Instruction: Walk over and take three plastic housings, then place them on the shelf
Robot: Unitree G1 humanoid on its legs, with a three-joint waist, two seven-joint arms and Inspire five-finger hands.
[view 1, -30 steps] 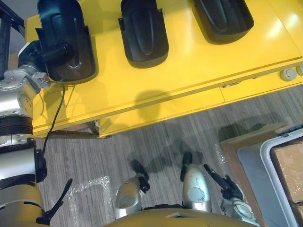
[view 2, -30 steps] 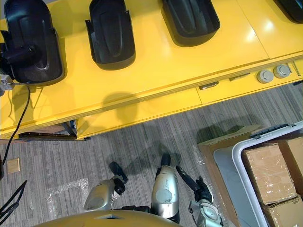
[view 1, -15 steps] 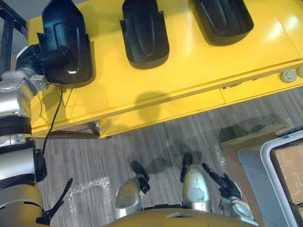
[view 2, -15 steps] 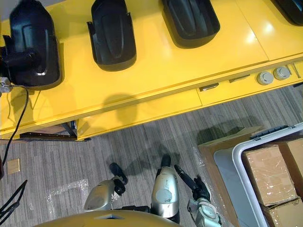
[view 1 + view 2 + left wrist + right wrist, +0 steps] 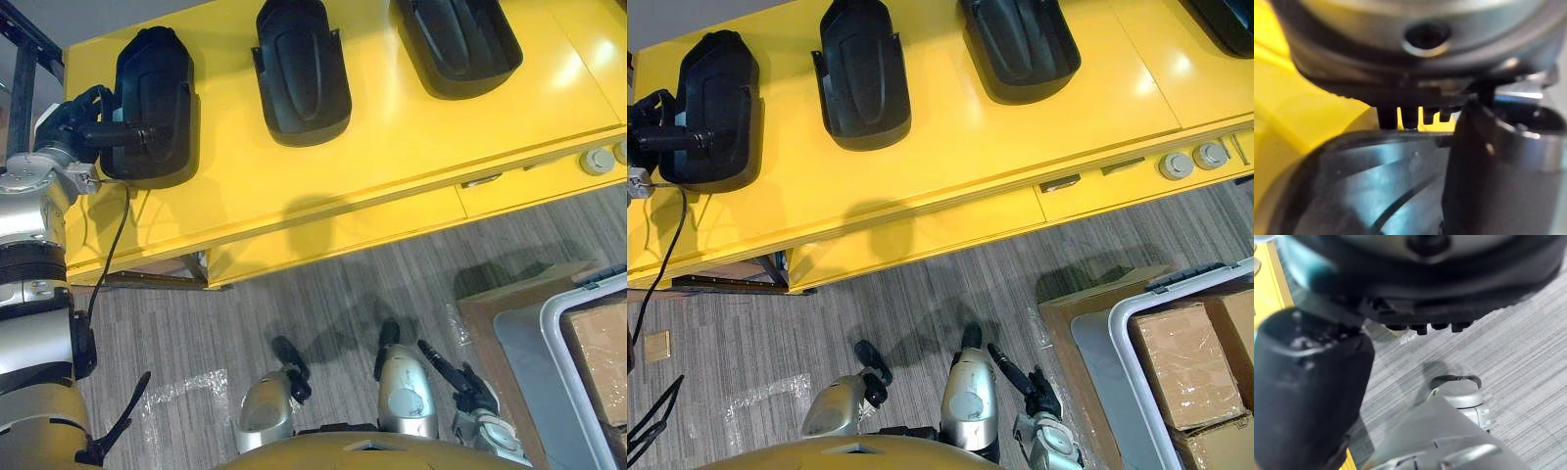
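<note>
The left housing [image 5: 152, 103] lies flat at the left end of the surface [image 5: 392, 127], left robot hand [image 5: 78, 122] letting go of its rim; right robot hand [image 5: 465, 384] hangs low, fingers straight.

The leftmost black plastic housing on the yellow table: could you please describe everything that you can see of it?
The leftmost housing is a long black shell of glossy moulded plastic, rounded at its far end, with a raised rim. It sits near the left end of the yellow table, lying flat. The left hand is releasing its left side, fingers opening.
</note>
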